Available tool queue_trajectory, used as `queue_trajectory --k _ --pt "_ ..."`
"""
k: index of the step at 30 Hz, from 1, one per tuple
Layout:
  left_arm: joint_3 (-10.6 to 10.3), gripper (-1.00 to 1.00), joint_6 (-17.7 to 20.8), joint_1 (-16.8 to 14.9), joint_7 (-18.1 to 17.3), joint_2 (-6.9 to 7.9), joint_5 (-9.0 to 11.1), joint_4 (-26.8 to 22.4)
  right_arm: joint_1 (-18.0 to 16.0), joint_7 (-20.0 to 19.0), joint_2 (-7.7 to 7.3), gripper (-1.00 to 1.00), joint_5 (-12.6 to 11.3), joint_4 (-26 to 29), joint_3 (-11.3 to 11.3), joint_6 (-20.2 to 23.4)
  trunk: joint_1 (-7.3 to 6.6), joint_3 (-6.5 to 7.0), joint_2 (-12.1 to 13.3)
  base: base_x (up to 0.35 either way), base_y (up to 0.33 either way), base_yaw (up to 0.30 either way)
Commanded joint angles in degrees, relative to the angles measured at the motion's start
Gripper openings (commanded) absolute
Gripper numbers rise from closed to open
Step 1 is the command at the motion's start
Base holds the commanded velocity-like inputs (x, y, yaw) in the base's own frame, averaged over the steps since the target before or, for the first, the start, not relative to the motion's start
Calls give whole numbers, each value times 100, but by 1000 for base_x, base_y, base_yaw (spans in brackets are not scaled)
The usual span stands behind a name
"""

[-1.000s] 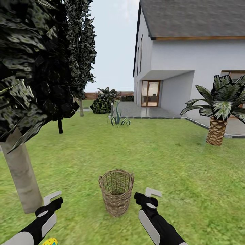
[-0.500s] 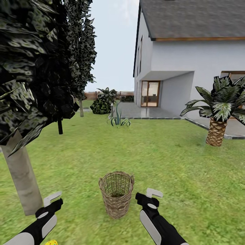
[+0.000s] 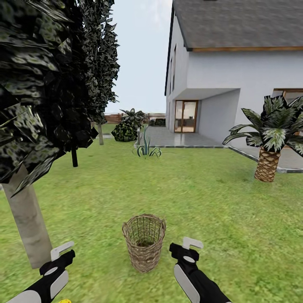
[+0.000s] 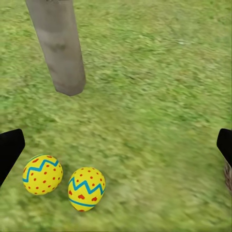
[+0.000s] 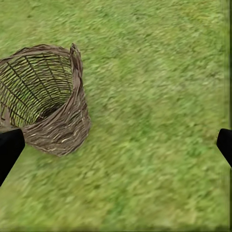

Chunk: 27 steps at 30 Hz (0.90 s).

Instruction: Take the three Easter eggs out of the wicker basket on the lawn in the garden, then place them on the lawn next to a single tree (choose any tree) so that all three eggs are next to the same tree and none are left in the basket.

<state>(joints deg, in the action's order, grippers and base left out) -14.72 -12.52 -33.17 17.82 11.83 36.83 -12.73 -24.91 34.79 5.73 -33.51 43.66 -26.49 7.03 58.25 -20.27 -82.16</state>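
Lower in view now, both wide-spread hands flank the woven wicker basket.

The wicker basket stands on the lawn. The tree is to the left of the basket. Two Easter eggs lie side by side on the grass near the tree's trunk. The palm is far behind the basket to the right. The house is behind the palm.
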Motion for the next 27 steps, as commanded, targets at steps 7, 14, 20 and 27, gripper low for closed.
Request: queue_trajectory --k 7,14,20,27 --pt "-49 100 -36 -4 26 -20 44 6 -5 37 -15 100 -15 -205 -23 -90 -154 119 278 0 0 0" --pt "-49 100 -39 -5 21 -37 44 7 -12 37 -9 100 -15 -386 -24 -103 -308 245 559 0 0 0" --pt "-49 100 -40 -3 20 -58 44 7 -14 37 -3 100 -15 -451 -48 -105 -440 352 799 0 0 0" --pt "-49 100 -40 0 20 -74 44 7 -14 37 5 100 -15 -462 -64 -105 -594 478 1080 0 0 0"
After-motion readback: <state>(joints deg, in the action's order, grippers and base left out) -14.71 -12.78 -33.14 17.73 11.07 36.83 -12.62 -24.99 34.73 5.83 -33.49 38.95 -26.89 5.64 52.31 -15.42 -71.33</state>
